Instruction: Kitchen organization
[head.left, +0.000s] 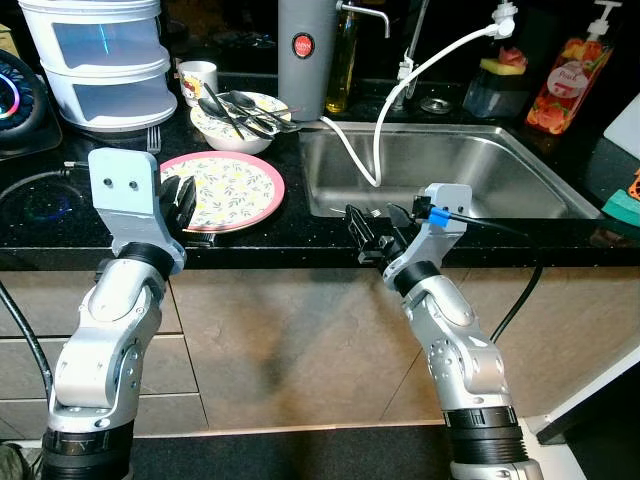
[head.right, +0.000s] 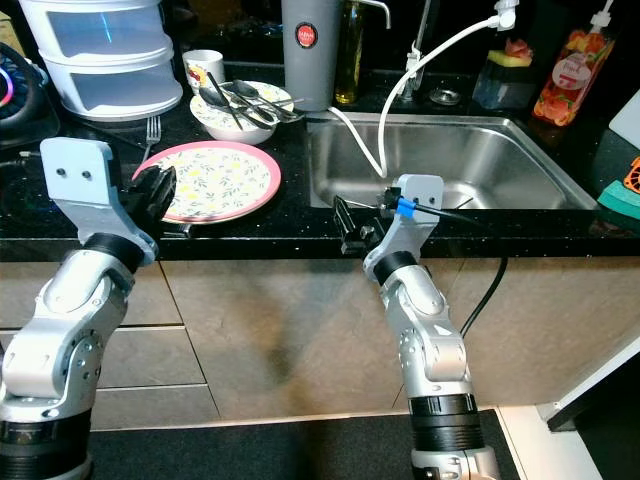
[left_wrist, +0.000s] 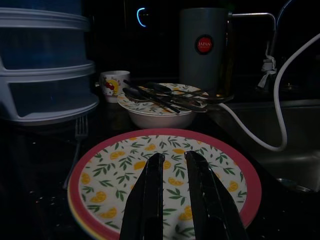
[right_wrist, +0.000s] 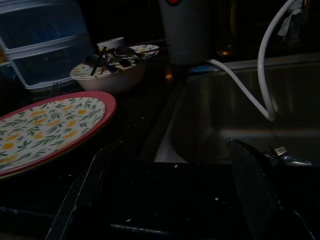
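Note:
A round plate (head.left: 225, 190) with a pink rim and a leaf-and-orange pattern lies on the black counter (head.left: 300, 245) left of the steel sink (head.left: 440, 170). My left gripper (head.left: 183, 205) hovers over the plate's near left edge. Its fingers (left_wrist: 152, 190) are almost together, with nothing between them. Behind the plate, a matching bowl (head.left: 240, 125) holds several spoons and forks. A loose fork (head.left: 153, 137) lies left of the bowl. My right gripper (head.left: 372, 228) is open and empty at the counter's front edge, by the sink's near left corner.
A white hose (head.left: 375, 150) runs from the tap into the sink, where a fork (right_wrist: 280, 152) lies. A mug (head.left: 197, 80), a grey canister (head.left: 305, 50) and stacked white containers (head.left: 105, 60) stand at the back. A soap bottle (head.left: 570, 80) stands behind the sink.

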